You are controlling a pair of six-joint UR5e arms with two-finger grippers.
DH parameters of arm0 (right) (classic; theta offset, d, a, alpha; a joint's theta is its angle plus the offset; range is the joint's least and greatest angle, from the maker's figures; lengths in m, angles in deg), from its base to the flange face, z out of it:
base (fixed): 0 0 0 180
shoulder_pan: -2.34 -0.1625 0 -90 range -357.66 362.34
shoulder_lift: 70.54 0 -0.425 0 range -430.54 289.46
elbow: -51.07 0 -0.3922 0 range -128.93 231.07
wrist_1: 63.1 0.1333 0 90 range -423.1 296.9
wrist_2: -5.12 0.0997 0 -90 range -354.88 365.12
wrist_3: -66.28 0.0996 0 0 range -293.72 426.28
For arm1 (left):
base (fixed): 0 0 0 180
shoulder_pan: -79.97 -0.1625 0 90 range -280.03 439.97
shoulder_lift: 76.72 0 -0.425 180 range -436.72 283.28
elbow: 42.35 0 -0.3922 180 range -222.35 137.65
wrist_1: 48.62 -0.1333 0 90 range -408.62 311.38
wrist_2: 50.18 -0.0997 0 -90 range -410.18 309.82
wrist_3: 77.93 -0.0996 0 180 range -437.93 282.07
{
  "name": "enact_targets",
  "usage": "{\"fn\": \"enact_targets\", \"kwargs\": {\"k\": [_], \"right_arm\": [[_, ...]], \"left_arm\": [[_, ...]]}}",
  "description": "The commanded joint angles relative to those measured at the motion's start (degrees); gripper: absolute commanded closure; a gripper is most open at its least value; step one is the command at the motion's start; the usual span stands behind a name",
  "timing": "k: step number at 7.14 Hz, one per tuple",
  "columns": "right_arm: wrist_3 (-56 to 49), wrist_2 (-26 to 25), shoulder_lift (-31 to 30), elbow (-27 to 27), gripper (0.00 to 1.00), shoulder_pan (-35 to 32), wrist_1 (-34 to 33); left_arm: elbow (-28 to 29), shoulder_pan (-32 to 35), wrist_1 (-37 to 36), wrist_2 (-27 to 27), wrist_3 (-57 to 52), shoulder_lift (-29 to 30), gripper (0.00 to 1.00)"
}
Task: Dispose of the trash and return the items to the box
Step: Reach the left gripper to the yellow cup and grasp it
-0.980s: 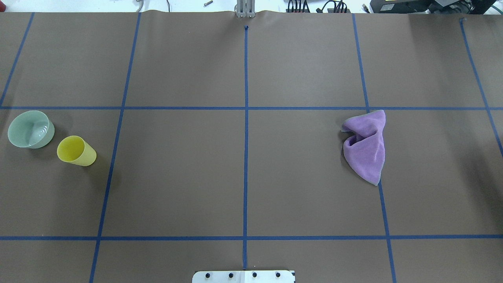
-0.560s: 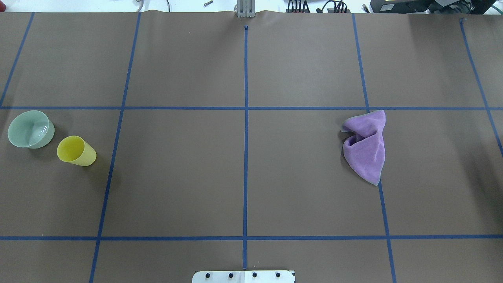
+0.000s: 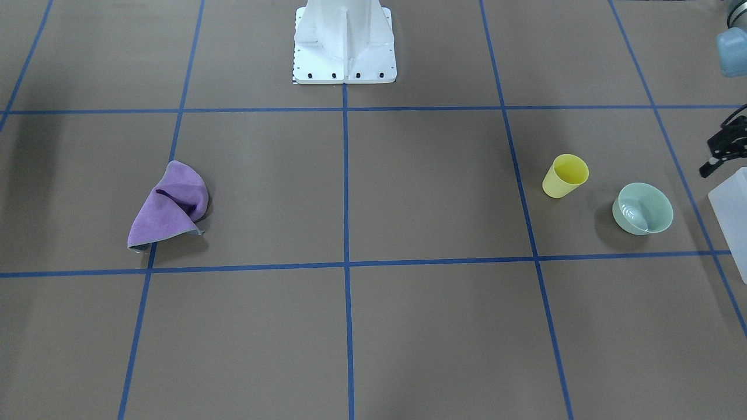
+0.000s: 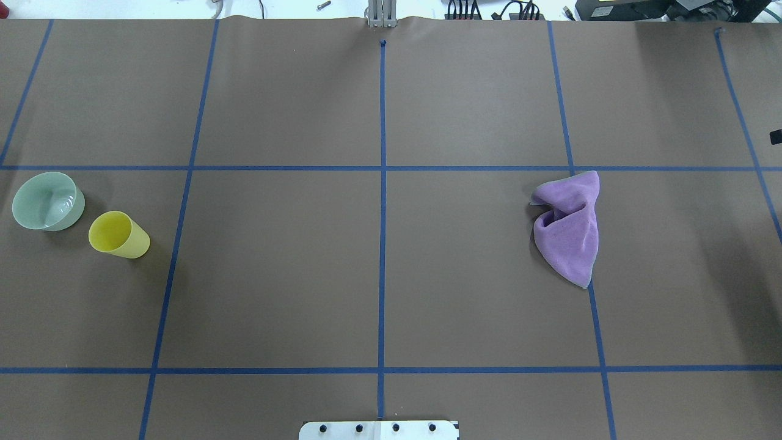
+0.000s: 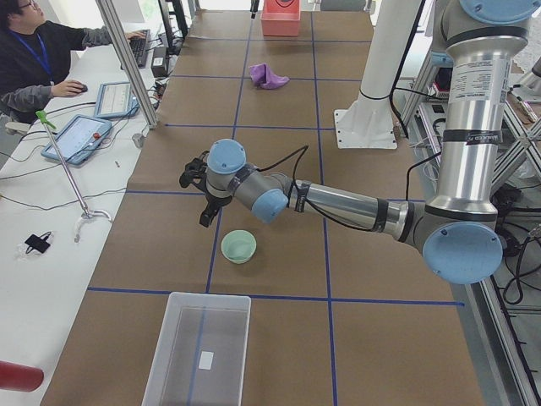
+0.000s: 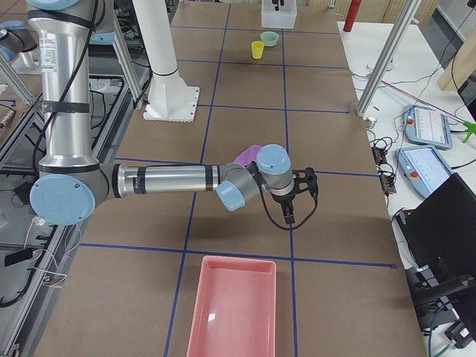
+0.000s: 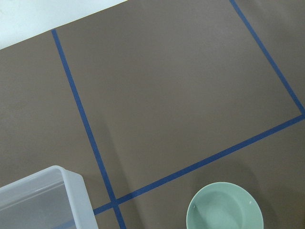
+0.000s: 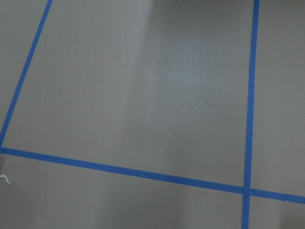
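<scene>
A crumpled purple cloth [image 4: 568,235] lies on the right half of the brown table. An upright yellow cup [image 4: 118,234] and a pale green bowl [image 4: 47,200] stand side by side at the far left. My left gripper [image 3: 723,151] hovers beyond the bowl [image 3: 642,208], next to the clear box [image 3: 729,216]; its jaws look spread and empty. The left wrist view shows the bowl [image 7: 225,207] and a corner of the box [image 7: 43,200]. My right gripper [image 6: 300,197] hovers over bare table between the cloth [image 6: 249,154] and a pink tray [image 6: 195,312]; only a sliver [image 4: 776,137] shows overhead.
The robot's white base [image 3: 344,41] stands at the table's middle edge. Blue tape lines mark a grid on the table. An operator [image 5: 38,51] sits at a side desk with tablets [image 5: 76,139]. The right wrist view shows only table and tape.
A small black part of my right gripper has come into the overhead view at its right edge. The cloth, cup and bowl have not moved.
</scene>
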Motion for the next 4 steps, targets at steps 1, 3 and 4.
{"fn": "enact_targets", "kwargs": {"k": [1, 3, 4], "right_arm": [[2.08, -0.20, -0.32, 0.58, 0.00, 0.79, 0.20], [2.08, -0.11, -1.36, 0.50, 0.00, 0.79, 1.85], [2.08, -0.20, -1.55, 0.32, 0.00, 0.79, 2.22]], "left_arm": [[-0.53, -10.87, 5.55, -1.80, 13.45, -1.84, 0.02], [-0.45, -19.15, 9.86, -9.06, 19.02, -2.72, 0.03], [-0.45, -20.57, 9.96, -9.80, 19.03, -2.72, 0.07]]}}
